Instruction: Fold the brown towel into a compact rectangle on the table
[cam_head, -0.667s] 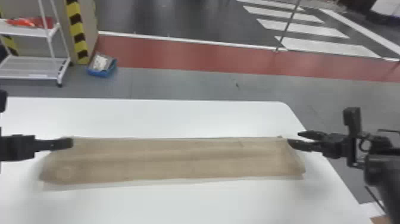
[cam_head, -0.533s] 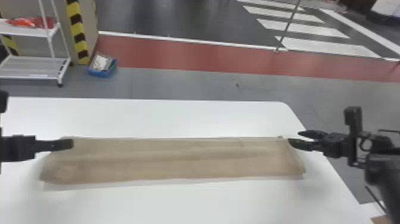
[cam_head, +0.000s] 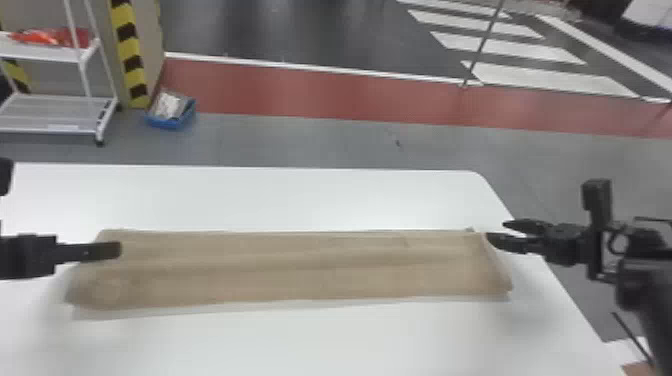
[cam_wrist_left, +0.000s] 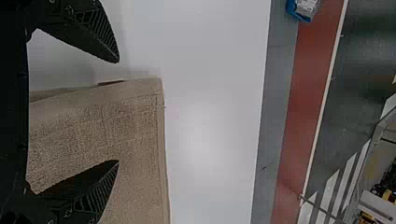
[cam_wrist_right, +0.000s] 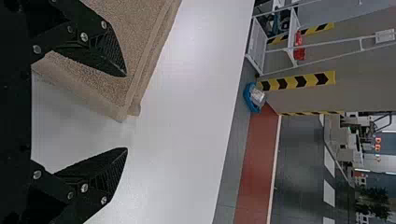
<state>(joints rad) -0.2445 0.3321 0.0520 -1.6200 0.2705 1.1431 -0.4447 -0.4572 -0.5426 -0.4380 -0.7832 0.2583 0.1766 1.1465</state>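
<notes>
The brown towel (cam_head: 300, 272) lies on the white table (cam_head: 300, 197) as a long, flat strip, running across the head view from the lower left to right of centre, below the frame's middle. Its right end slants outward toward the bottom of the frame, and the right wrist view shows layered edges at a corner.

At the strip's left end is the left gripper (cam_head: 120, 250), coming in from the frame's left edge; the left wrist view shows its two fingers spread apart, with the towel's edge passing through the gap between them in that view. The right gripper (cam_head: 495, 232) is by the upper right corner of the strip, its fingers also parted; in the right wrist view one finger overlaps the towel and the other is seen against bare tabletop.

Past the table, a blue bin (cam_head: 170, 121) sits on the floor at upper left, beside a yellow-and-black striped post (cam_head: 131, 55). A white rack (cam_head: 45, 55) holding red items (cam_head: 42, 36) fills the upper left corner. A red floor band (cam_head: 300, 92) crosses the top, with white stripes (cam_head: 550, 80) at upper right.
</notes>
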